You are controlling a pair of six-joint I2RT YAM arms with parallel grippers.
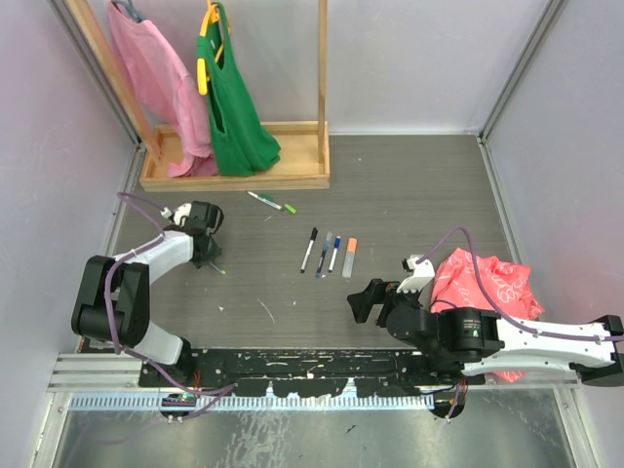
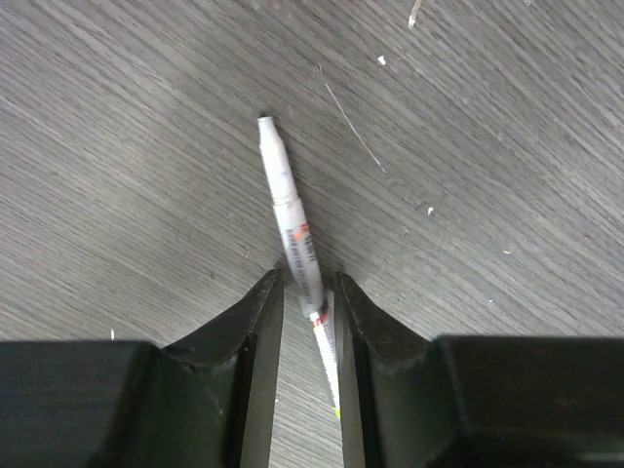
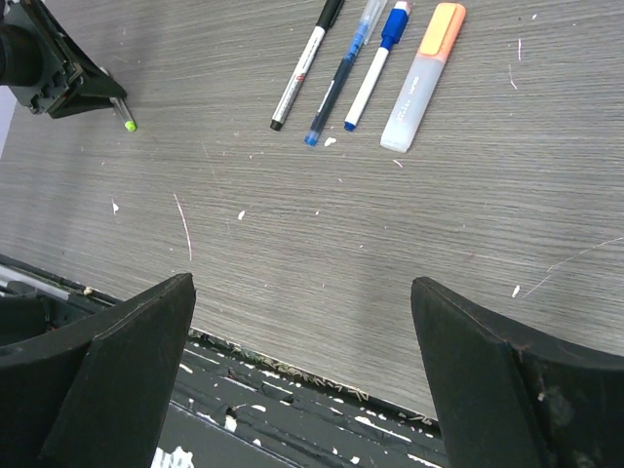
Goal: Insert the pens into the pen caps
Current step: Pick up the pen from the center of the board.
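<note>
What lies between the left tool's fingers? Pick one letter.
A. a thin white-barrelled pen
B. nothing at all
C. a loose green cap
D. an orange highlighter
A: the left wrist view shows a thin white-barrelled pen with its lower part running in between the fingers of the left tool, while the orange highlighter lies apart in the row at the middle of the table.

Grey wood-grain table (image 1: 419, 195), pale walls (image 1: 419, 58), wooden rack (image 1: 292, 180).
</note>
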